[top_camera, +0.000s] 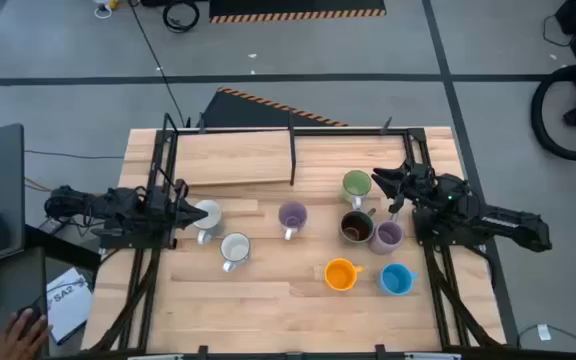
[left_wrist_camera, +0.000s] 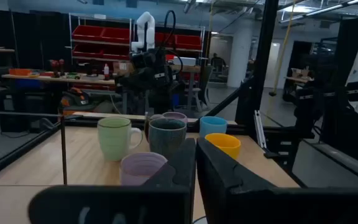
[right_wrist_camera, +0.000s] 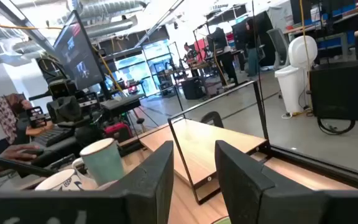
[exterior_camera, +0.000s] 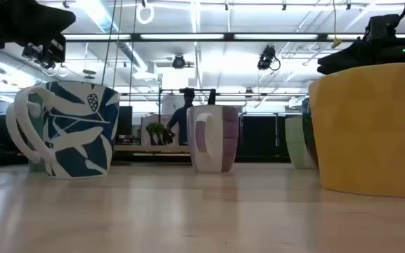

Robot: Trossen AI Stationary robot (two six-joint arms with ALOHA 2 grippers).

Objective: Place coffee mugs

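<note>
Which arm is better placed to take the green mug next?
Right. The right gripper hovers just beside the green mug at the table's right side, while the left gripper sits far across by a white mug.

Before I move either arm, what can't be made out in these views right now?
- High view: the left gripper overlaps a white mug; contact can't be told.
- High view: the dark brown mug and a lilac mug sit so close that a gap can't be seen.
- Low view: the orange mug is cut off by the picture's edge and hides the mugs behind.
</note>
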